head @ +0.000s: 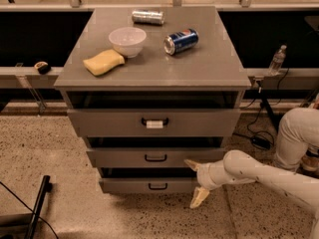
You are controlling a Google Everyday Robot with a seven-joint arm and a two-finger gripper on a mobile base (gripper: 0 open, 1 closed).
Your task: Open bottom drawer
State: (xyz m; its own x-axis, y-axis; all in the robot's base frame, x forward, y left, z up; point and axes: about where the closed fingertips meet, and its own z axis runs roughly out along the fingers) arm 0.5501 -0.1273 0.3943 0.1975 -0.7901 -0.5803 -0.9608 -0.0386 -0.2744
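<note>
The grey cabinet has three drawers. The bottom drawer point(134, 185) is the lowest, with a plain front and a small black loop handle point(158, 186). Its front stands slightly out, with a dark gap above it. My gripper point(195, 181) is open, at the right part of that drawer's front and to the right of the handle. One fingertip point(191, 164) is near the middle drawer's lower edge. The other fingertip point(199, 198) hangs below the bottom drawer, over the floor. It holds nothing. The white arm point(269, 178) comes in from the right.
On the cabinet top point(209, 68) lie a white bowl point(127, 40), a yellow sponge point(103, 62), a blue can point(181, 41) and a silver can point(148, 17). A water bottle point(276, 59) and cables point(259, 133) are at the right. A black pole point(37, 208) lies on the floor at the left.
</note>
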